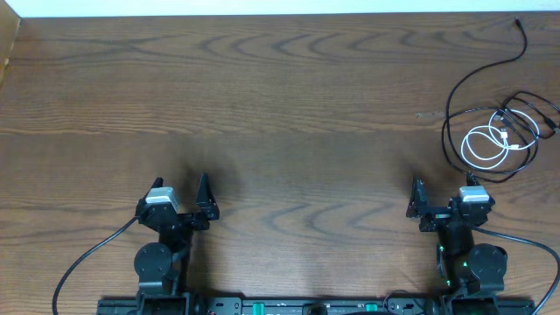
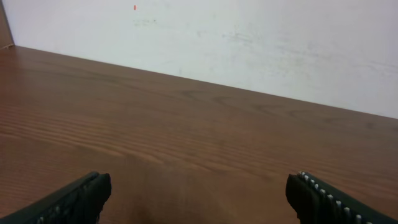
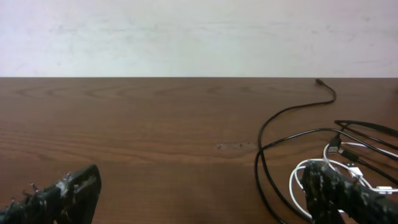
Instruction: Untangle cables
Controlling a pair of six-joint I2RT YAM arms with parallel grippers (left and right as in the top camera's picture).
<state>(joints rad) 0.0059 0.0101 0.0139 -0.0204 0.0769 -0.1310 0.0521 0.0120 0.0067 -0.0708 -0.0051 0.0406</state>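
Cables (image 1: 503, 133) tangled far right | crossings unclear | loops clipped by frame

Table (image 1: 280, 105): dark brown wood, wavy grain running along width, matte finish, fills nearly whole overhead view. Small pale scuff (image 1: 426, 115) on surface toward right side. Wall (image 2: 249, 43): white, plain, meets far table edge in straight line. Faint grey smudges on it, tiny red dot (image 2: 135, 7) near top in left wrist view. Lighter brown board (image 1: 7, 44) at far left corner of table, mostly cut off by frame. Light even and soft, faint sheen on wood.
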